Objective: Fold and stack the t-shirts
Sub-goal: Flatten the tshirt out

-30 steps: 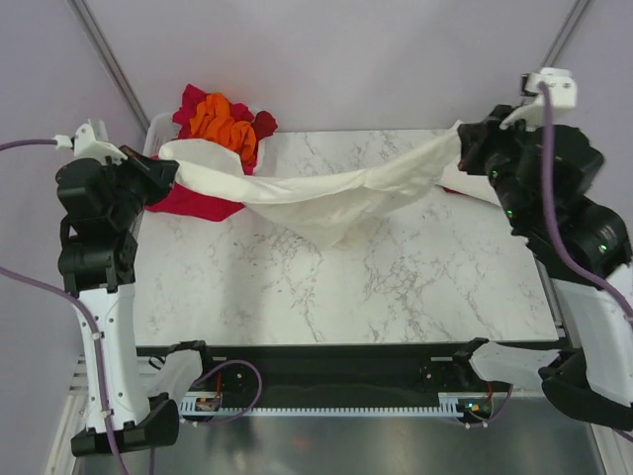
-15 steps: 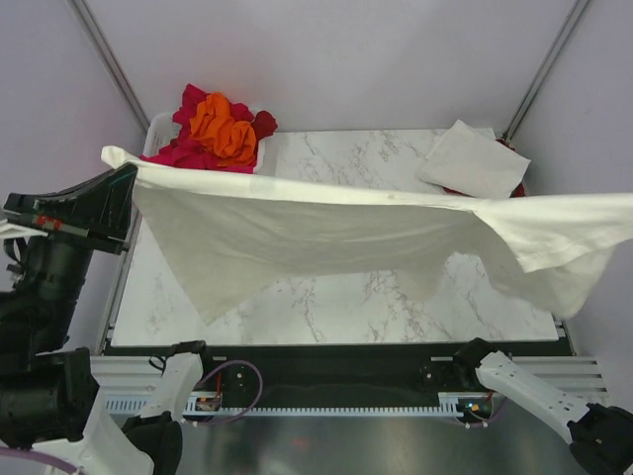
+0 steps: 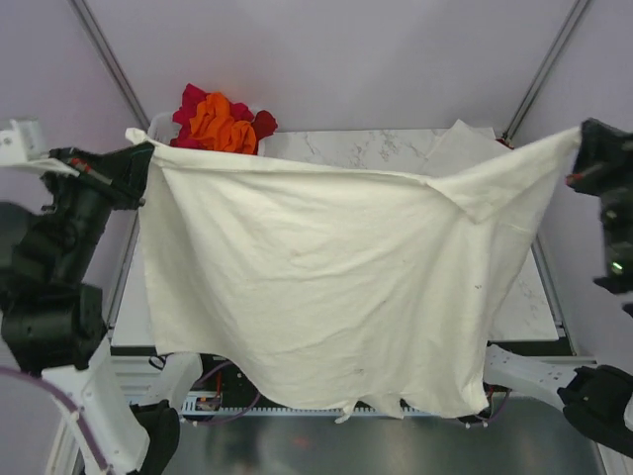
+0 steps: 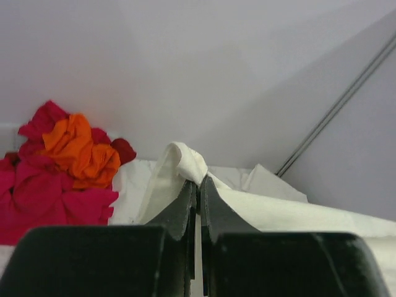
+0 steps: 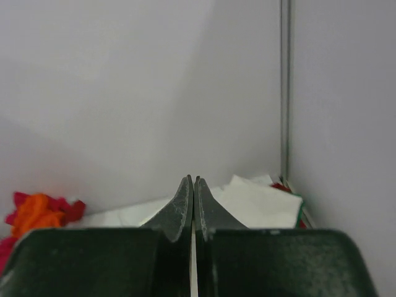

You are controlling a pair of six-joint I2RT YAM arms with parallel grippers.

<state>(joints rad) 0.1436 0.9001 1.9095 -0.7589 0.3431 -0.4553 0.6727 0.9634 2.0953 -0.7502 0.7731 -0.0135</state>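
Cream t-shirt (image 3: 316, 287) now unfurled, hanging; long axis left-right (top edge taut).

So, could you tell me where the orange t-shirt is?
Top view: the orange t-shirt sits far left, amid magenta t-shirts, behind the spread cream t-shirt.

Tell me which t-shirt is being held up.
The cream t-shirt, stretched between left gripper and right gripper; the orange t-shirt and pink t-shirt lie heaped.

A white marble worktop (image 3: 346, 144) lies ahead of me, with a white basket (image 3: 156, 123) at its far left corner. Pale lilac walls (image 3: 346, 59) close it in, and a thin metal strut (image 3: 107, 61) slants up at each back corner.
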